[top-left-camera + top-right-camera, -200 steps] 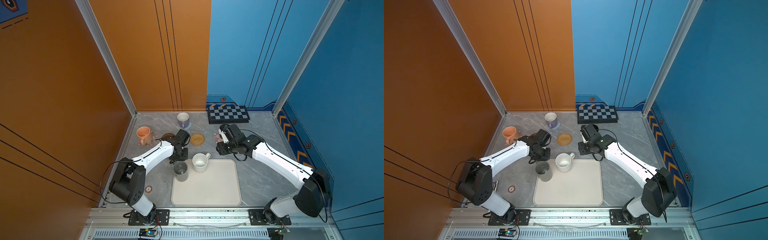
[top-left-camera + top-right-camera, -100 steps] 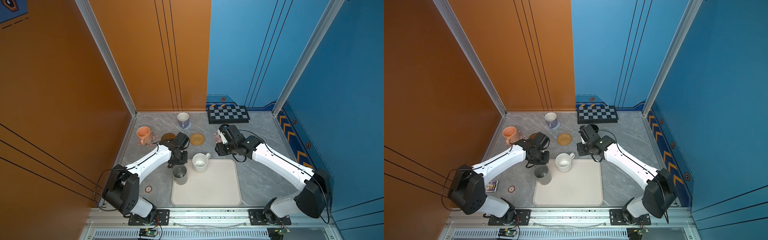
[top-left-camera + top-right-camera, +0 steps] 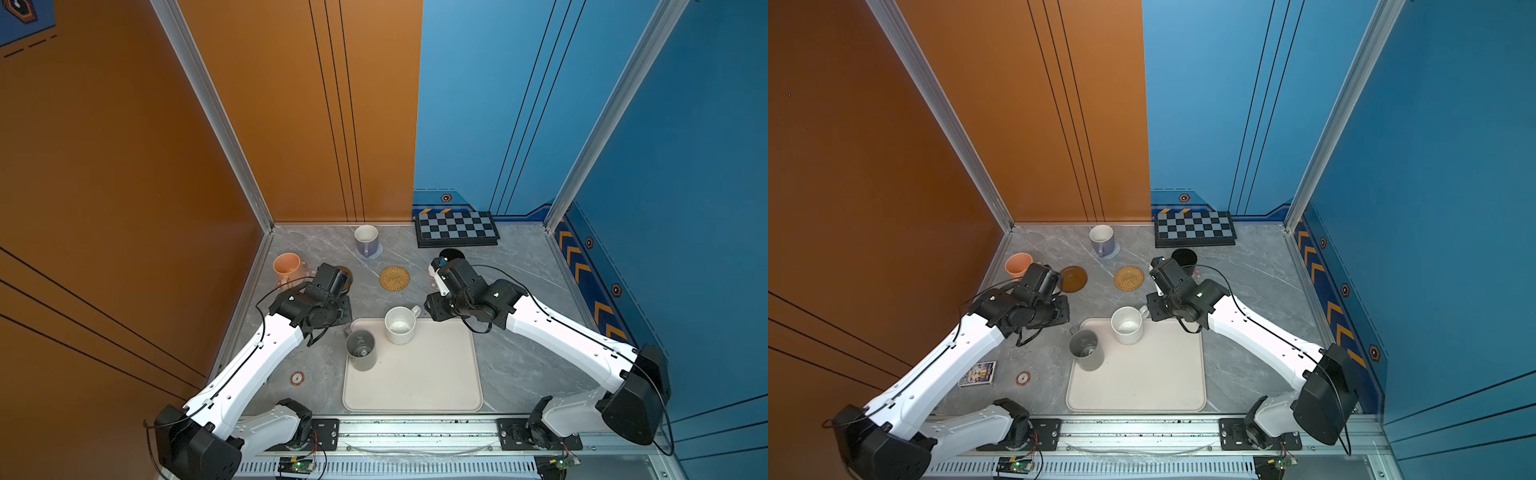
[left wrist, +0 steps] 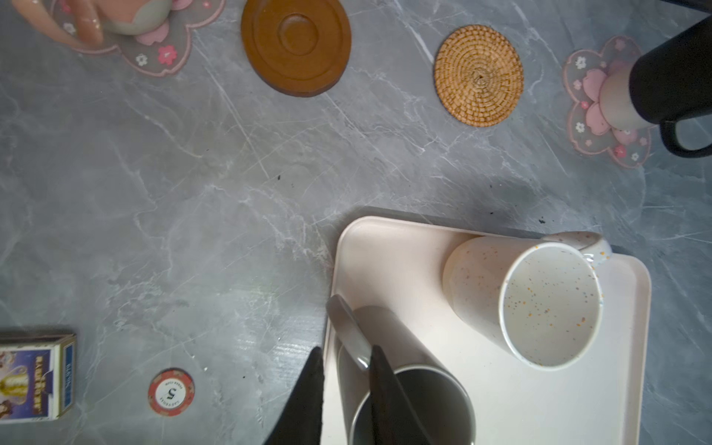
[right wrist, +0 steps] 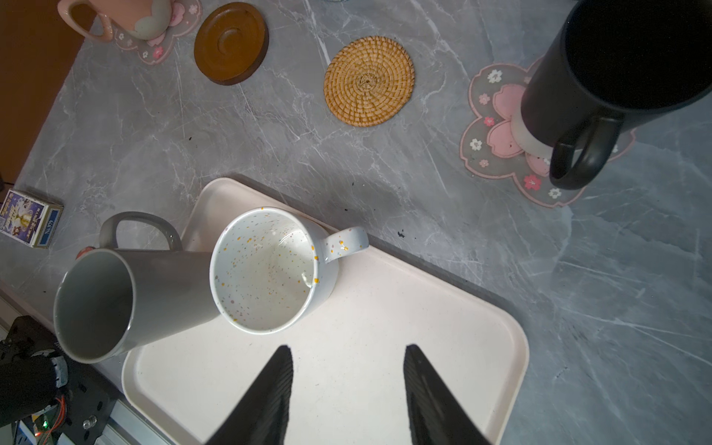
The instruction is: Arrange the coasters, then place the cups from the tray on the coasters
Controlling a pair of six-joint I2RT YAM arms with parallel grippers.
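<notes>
1. Grey marble tabletop, orange and blue walls behind. Count over both top views: five mugs, five coasters, one tray, two arms.
2. Top view, off-tray: lavender mug with white inside upright on grey-blue knitted round coaster, handle toward the robot. Peach-orange mug at far left. Black mug just behind the wrist of the right arm. Brown ringed disc coaster and tan woven rattan round coaster lie bare, near each other, not touching.
3. Top view, large cream-white rounded-rectangle tray: two mugs, axes vertical. Tall grey mug at far-left corner, handle pointing far-left toward the wrist of the left arm. Speckled white mug at far edge, handle pointing far-right.
4. Left wrist: left gripper fingers a narrow gap apart. Grey mug's handle and adjoining wall show below that empty gap. One finger shows by the tray edge, the other over the mug mouth. Nothing clamped. Peach mug stands on a clear pink-flower coaster, black mug on the second pink-flower coaster.
5. Right wrist: right gripper fingers part open over bare tray floor, holding nothing. Speckled mug just ahead of the fingertips, not touching. Grey mug right beside it; contact between the two: cannot tell.
</notes>
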